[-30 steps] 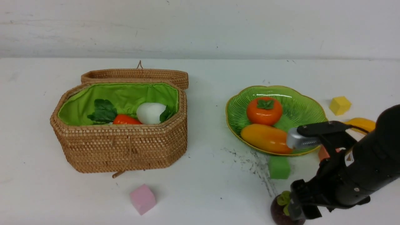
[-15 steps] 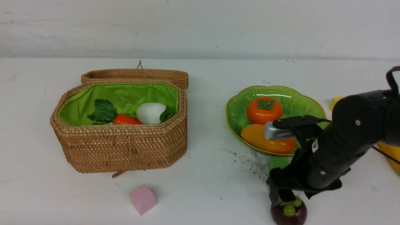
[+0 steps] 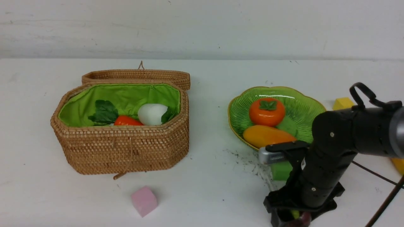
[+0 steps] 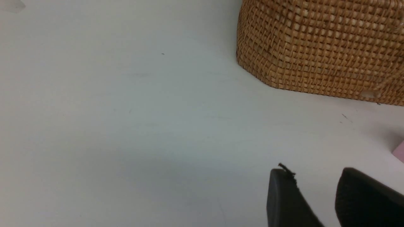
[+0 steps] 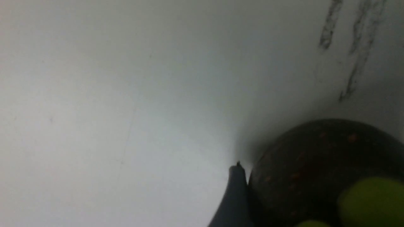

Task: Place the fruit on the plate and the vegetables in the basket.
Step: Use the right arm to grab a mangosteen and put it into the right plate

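The mangosteen (image 5: 318, 170) sits on the white counter (image 3: 205, 195) at about 5 o'clock in the front view, almost wholly hidden under the right gripper (image 3: 292, 217). In the right wrist view one dark finger (image 5: 235, 198) lies right against its purple skin; the other finger is out of frame, so whether the fingers are pinching the fruit or merely spread around it cannot be told.

At 12 o'clock from it stands the green plate (image 3: 303, 101), holding the persimmon (image 3: 266, 111) and, nearer the robot, the mango (image 3: 265, 135). A green cube (image 3: 280, 171) lies just off the plate's near rim — between plate and gripper. A yellow cube (image 3: 342, 103) sits at the plate's 3 o'clock, and a bit of the banana (image 3: 398, 164) shows at the right edge.

Well apart at 9 o'clock is the open basket (image 3: 126, 148), with the radish (image 3: 152, 113) and carrot (image 3: 126, 120) inside. A pink cube (image 3: 144, 200) lies at its 6 o'clock.

The left gripper (image 4: 317, 195) shows only in its wrist view — fingers parted, nothing between them, near the basket's wall.
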### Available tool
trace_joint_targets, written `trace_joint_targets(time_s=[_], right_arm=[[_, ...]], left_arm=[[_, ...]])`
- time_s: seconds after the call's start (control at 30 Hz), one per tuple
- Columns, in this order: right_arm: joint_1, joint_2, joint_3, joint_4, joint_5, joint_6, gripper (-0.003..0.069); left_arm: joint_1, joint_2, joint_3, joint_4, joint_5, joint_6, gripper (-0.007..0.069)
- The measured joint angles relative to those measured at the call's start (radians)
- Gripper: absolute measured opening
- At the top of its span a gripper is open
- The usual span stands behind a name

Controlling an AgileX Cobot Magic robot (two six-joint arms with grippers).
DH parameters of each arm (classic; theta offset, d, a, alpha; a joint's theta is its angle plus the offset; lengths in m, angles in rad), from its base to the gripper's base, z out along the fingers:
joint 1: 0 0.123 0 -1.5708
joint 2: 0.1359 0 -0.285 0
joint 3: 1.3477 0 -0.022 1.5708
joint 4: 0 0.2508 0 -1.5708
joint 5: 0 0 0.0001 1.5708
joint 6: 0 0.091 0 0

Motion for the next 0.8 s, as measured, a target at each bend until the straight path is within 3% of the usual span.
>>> trace_joint_targets(time_s=[0.17,0.43,0.57,0.8], right_arm=[[0.000,-0.038,-0.050,-0.008,0.053,-0.003,0.0580],[-0.006,-0.150,-0.283,-0.147,0.119,0.016,0.0580],[-0.072,-0.139,-0.398,-0.199,0.076,0.061,0.0580],[-0.231,-0.029,-0.503,-0.153,0.009,0.071,0.0580]], left_arm=[[0.000,0.000,0.000,0.000,0.000,0.000,0.0239],[0.000,0.000,0.000,0.000,0.000,0.000,0.0239],[0.000,0.000,0.000,0.000,0.000,0.000,0.0239],[0.000,0.000,0.000,0.000,0.000,0.000,0.0239]])
